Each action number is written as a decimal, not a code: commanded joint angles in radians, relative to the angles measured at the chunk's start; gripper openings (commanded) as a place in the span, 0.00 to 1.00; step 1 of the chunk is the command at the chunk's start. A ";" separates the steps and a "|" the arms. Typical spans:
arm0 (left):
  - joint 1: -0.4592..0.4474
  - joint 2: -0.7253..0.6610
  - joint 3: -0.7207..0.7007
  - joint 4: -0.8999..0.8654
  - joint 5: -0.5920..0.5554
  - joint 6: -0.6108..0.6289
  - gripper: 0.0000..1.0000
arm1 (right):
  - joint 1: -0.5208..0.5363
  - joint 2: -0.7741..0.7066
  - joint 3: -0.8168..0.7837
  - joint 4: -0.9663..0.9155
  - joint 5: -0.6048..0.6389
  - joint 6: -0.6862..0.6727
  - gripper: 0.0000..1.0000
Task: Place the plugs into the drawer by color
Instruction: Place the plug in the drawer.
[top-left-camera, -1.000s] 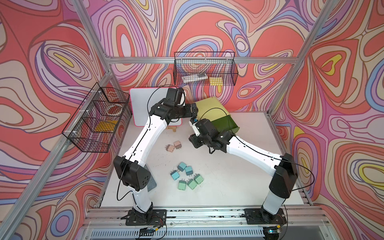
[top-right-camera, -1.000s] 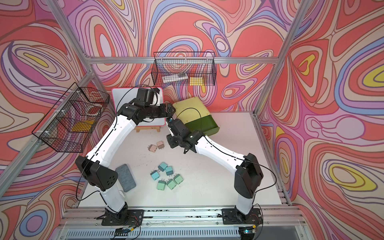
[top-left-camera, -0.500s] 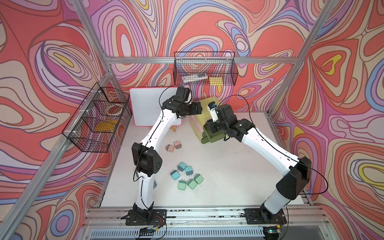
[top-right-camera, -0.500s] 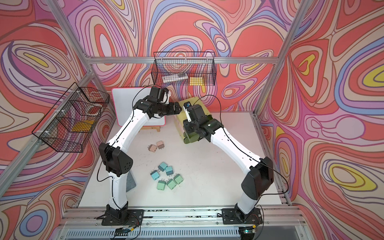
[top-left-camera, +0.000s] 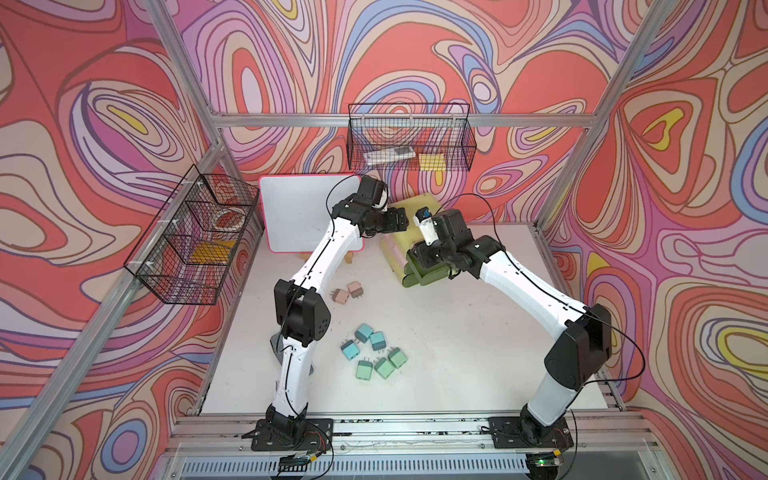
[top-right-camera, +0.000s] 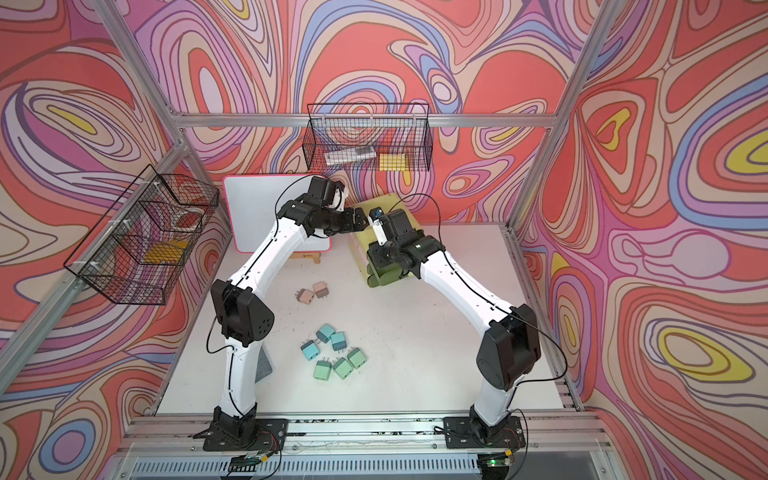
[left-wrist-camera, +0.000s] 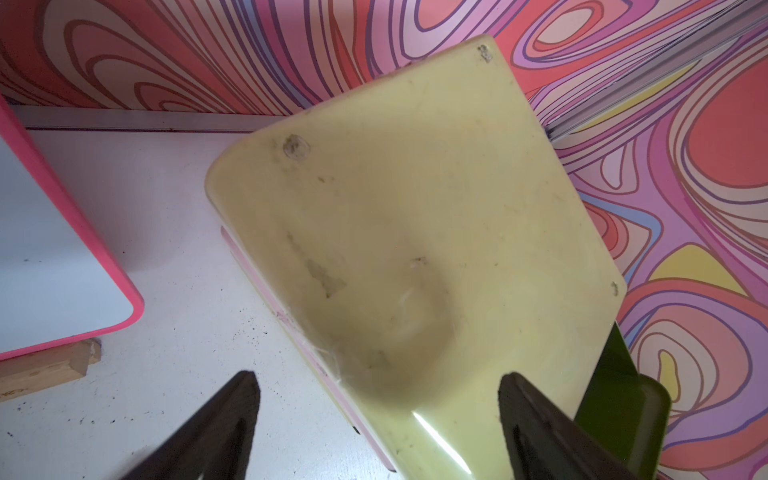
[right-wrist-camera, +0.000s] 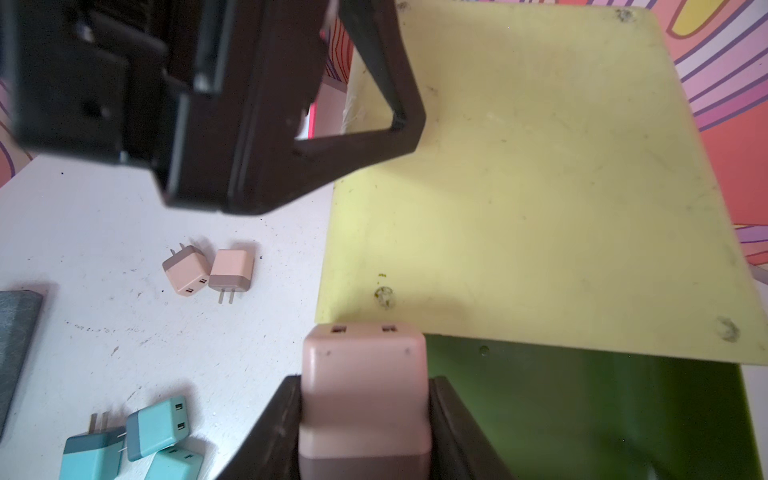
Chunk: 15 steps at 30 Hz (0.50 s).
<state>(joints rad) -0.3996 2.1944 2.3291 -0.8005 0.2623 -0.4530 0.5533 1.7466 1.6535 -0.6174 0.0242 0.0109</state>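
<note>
Pink plastic is held over dark green: one pink plug (right-wrist-camera: 363, 395) is clamped between the right fingers (right-wrist-camera: 278, 432), its darker end turned back toward the wrist. It is hung just above the near rim of the open drawer (right-wrist-camera: 582, 415) of the pale yellow-green chest (right-wrist-camera: 540, 166), which is set at the back of the desk (top-left-camera: 457, 332). The left fingers (left-wrist-camera: 536, 424) are spread astride the chest's corner, one seen clear of it, so nothing is gripped there.

Trouble is judged likeliest at release. The plug is placed over the drawer's edge, not its middle, and could be tipped off the rim onto the desk. The unclamped chest could also be nudged, and the two arms are crowded close together.

Mid-desk, two pink plugs (top-left-camera: 347, 293) are seen touching, with three blue plugs (top-left-camera: 365, 332) and three green plugs (top-left-camera: 383, 368) clustered nearer the front, well apart from the chest. A pink-rimmed whiteboard (top-left-camera: 299, 216) is propped beside the chest, and two wire baskets (top-left-camera: 409, 141) are hung on the frame. None is seen in the path.
</note>
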 joint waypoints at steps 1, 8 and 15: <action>-0.001 0.021 0.015 -0.021 0.012 -0.001 0.89 | -0.010 0.020 -0.019 -0.019 -0.010 0.000 0.37; -0.001 0.025 0.012 -0.029 0.004 -0.004 0.89 | -0.015 0.030 0.006 -0.077 0.002 0.053 0.36; 0.000 0.025 -0.002 -0.023 0.003 -0.012 0.89 | -0.015 -0.016 -0.031 -0.069 0.006 0.073 0.36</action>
<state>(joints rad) -0.3996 2.1960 2.3291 -0.8021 0.2623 -0.4580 0.5442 1.7447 1.6463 -0.6502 0.0227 0.0605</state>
